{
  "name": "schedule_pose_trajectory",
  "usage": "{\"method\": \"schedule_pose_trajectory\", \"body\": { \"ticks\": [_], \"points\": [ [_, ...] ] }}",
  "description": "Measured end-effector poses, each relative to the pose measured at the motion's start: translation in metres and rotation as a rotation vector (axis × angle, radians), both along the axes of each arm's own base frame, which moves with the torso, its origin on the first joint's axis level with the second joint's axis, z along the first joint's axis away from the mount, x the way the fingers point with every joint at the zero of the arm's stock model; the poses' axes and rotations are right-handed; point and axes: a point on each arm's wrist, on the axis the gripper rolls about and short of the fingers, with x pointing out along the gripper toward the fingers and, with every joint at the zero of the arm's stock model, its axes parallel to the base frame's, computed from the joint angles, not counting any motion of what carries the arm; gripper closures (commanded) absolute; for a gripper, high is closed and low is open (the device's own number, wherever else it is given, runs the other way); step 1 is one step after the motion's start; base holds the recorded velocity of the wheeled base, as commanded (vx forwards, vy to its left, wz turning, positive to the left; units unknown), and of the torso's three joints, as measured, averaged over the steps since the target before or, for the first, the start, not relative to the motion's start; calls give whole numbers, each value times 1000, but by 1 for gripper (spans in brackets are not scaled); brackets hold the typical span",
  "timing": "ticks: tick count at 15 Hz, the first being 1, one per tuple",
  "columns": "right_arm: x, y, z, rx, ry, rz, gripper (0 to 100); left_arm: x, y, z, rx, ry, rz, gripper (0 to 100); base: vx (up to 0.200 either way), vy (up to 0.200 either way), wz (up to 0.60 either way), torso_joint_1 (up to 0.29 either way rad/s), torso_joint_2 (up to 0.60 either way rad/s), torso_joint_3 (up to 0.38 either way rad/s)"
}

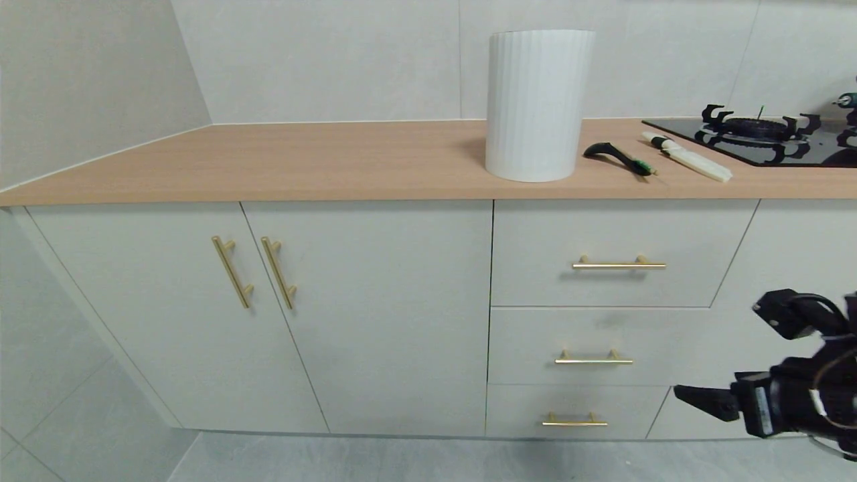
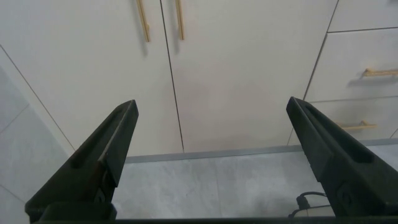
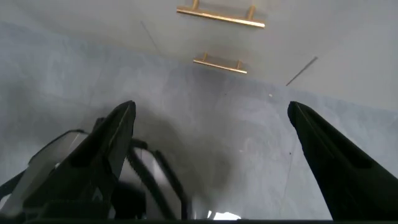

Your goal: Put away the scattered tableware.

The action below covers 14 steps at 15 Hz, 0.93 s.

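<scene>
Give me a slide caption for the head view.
White ribbed holder on the wooden counter, a dark utensil and a pale utensil beside it; right gripper low, open, before the drawers.

The left gripper (image 2: 210, 106) is hanging low in front of two pale cupboard doors (image 2: 242, 74). Its two black fingers (image 2: 106, 149) are standing wide apart, with nothing sitting between them. Two gold handles (image 2: 143, 22) are running side by side where the doors are meeting. Drawers (image 2: 367, 56) are sitting beside the doors. The grey floor (image 2: 205, 186) is lying below, and a thin black wire (image 2: 311, 200) is showing near one finger.
</scene>
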Motion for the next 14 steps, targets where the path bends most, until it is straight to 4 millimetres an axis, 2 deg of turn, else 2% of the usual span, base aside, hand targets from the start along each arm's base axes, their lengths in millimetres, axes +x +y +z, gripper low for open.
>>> {"method": "schedule_pose_trajectory", "body": {
  "ticks": [3, 6, 11, 14],
  "points": [
    [63, 11, -28, -22, -2, -19, 0, 0, 0, 0, 0, 0, 1, 0, 0, 0, 0, 0, 0, 0],
    [107, 19, -64, -49, -21, -60, 0, 0, 0, 0, 0, 0, 0, 0, 0, 0, 0, 0, 0, 0],
    [148, 25, -120, -44, -124, -134, 0, 0, 0, 0, 0, 0, 1, 0, 0, 0, 0, 0, 0, 0],
    [164, 28, -141, -28, -113, -195, 0, 0, 0, 0, 0, 0, 0, 0, 0, 0, 0, 0, 0, 0]
  ]
}}
